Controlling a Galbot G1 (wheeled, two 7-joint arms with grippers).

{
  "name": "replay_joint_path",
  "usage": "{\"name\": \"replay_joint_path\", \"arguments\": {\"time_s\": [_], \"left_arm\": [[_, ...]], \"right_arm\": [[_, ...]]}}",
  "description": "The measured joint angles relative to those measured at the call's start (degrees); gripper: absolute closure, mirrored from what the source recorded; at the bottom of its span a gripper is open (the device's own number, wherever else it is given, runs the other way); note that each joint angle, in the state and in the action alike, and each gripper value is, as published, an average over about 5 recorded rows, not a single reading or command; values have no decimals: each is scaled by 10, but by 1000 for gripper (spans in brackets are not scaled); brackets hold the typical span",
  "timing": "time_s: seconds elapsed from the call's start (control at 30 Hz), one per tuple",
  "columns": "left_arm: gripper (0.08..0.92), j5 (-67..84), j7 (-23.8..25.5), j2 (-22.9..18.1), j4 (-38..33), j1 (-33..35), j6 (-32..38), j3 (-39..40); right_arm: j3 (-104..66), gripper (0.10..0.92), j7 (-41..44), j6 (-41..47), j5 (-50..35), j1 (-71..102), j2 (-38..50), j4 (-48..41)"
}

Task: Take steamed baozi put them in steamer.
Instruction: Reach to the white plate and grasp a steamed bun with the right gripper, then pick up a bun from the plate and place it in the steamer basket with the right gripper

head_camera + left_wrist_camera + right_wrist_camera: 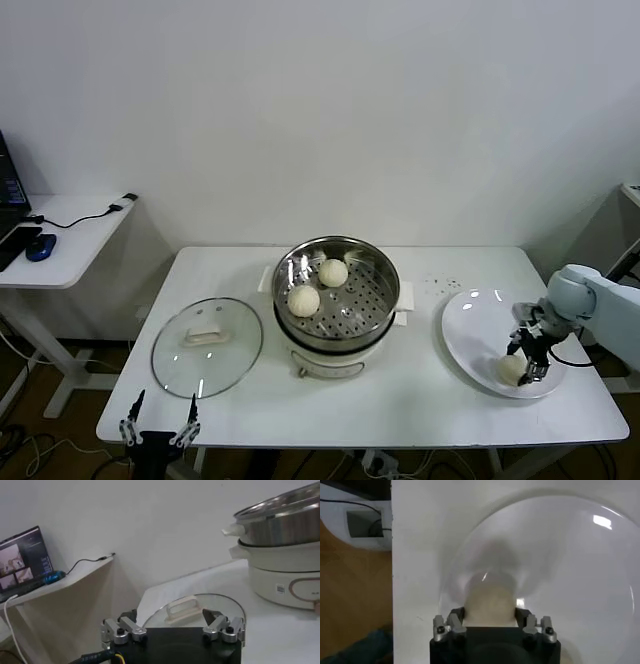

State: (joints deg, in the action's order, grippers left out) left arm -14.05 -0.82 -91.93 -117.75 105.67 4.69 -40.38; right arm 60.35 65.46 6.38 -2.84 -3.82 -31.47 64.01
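Two cream-white steamed baozi [317,286] are seen in the shiny perforated steel steamer [380,275] mid-desk. Another bun [489,602] is between the closing fingers of the right gripper [528,366] on the white plate [470,320] near the desk's right edge; a finger on each side is shown only by the right wrist view. The left gripper [159,420] is held wide open off the front-left corner.

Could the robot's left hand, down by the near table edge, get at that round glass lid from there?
Probably yes. The left hand hangs open at the table's near edge, and the round glass lid lies flat just beyond it, with nothing between them.
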Motion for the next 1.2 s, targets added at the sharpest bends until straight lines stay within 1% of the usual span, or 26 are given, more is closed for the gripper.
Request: {"name": "replay_joint_path", "arguments": {"time_s": [0.17,0.37,0.47,0.6,0.93,1.2], "left_arm": [[177,-2,0,0,-1,0,-1,1],[177,-3,0,0,-2,0,-1,3],[177,-3,0,0,-2,0,-1,3],[177,-5,0,1,-3,0,-1,5],[177,-11,0,0,-6,2,-1,6],[177,-14,1,-2,-7,2,-3,6]], "right_arm": [[5,434,4,-7,0,-8,0,-1],[23,444,13,-25,-5,-38,-1,4],[44,448,21,-49,-1,-75,-6,10],[87,448,31,-105,15,-148,-26,22],[163,442,32,-279,59,-331,-131,49],[164,447,26,-363,86,-376,-237,78]]}}
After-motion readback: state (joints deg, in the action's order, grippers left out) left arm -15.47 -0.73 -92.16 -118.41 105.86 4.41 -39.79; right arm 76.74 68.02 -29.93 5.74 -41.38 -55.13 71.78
